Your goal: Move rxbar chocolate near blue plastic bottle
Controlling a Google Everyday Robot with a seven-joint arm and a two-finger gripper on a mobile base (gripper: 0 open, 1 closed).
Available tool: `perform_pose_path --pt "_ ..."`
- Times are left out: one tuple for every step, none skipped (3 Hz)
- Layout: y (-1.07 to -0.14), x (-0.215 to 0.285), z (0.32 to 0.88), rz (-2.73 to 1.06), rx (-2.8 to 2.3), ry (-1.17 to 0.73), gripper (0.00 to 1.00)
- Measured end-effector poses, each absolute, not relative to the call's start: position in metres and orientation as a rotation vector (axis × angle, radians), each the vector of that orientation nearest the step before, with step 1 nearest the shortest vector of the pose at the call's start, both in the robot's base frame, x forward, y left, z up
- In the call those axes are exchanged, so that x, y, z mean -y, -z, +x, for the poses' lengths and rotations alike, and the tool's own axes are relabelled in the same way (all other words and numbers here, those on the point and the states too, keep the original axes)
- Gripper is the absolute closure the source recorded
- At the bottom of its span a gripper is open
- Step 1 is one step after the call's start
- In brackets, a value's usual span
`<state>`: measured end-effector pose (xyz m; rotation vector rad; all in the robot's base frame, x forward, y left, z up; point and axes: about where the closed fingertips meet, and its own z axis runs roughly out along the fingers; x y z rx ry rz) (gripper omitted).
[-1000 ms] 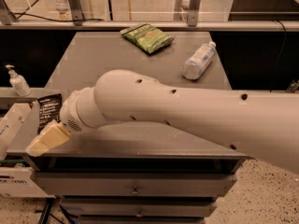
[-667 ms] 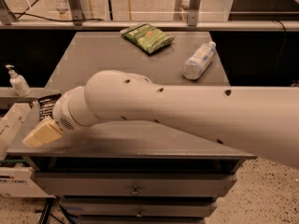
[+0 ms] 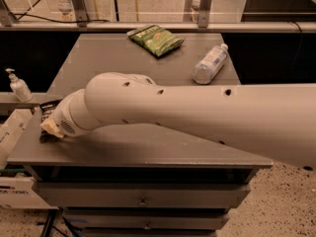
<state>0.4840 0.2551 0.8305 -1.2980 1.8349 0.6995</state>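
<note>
The bar (image 3: 47,111) lies at the counter's (image 3: 148,147) left edge, near the front corner. Only dark slivers of its black wrapper show, with a hint of white print too small to read, because the hand covers most of it. To its left, off the counter on a lower ledge, stands a white pump bottle (image 3: 19,87).

The hand (image 3: 51,128) is down on the bar, its tan tip against the wrapper at the counter's edge. Whether it is open, closed or gripping cannot be told. The thick pale arm (image 3: 197,117) stretches from it across the counter to the right.

Farther back, a green snack bag (image 3: 155,39) lies flat near the rear edge. To its right the bottle (image 3: 210,64) lies on its side, white cap pointing to the rear; its light label cannot be read. Bar and bottle are well apart.
</note>
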Motion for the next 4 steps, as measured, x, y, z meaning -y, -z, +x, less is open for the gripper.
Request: perform_pose_path --pt "-0.826 -0.252 0.482 -1.304 -1.859 -0.694 0.88" --pt "-0.828 -0.244 0.484 -1.300 -1.875 -0.692 0.89" --pt "-0.825 -0.228 0.490 -1.288 -1.883 -0.684 0.66" --pt "-0.826 -0.213 0.497 -1.272 -1.880 -0.673 0.42"
